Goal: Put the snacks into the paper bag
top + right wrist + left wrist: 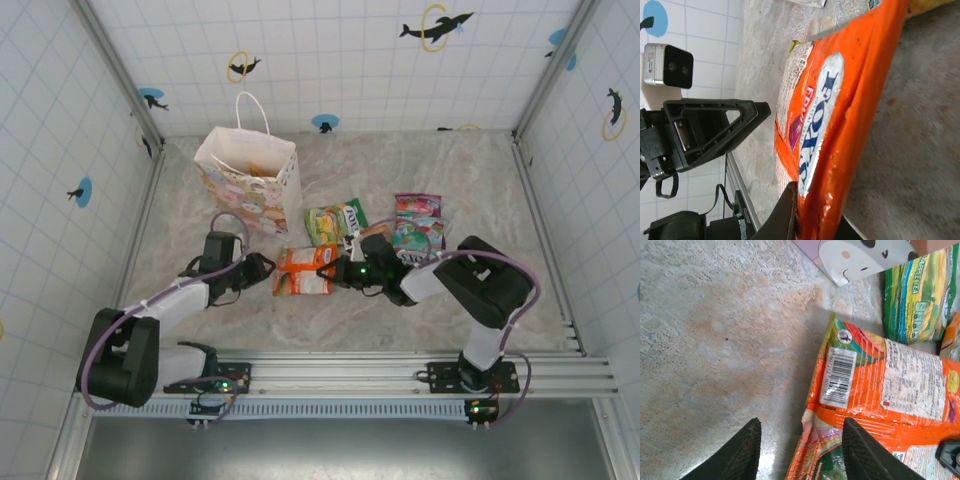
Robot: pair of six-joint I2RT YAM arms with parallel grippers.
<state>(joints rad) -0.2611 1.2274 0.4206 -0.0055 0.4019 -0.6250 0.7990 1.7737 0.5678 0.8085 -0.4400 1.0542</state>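
The white paper bag [245,175] stands upright at the back left, its printed base [855,257] also in the left wrist view. One orange packet lies mid-table. My left gripper [262,268] is at its left edge and open, and the packet's corner [825,455] lies between its fingers [742,452]. My right gripper [345,270] is shut on the right edge of the orange packet [840,110], which is tilted up off the table. Behind lie a green packet [335,222], a pink one [418,205], a teal one [418,236] and a small orange bar [375,231].
Tiled walls enclose the marble table [200,320] on three sides, and a metal rail [400,370] runs along the near edge. The left gripper [710,130] faces the right wrist camera at close range. The green packet [920,295] lies just behind the orange one.
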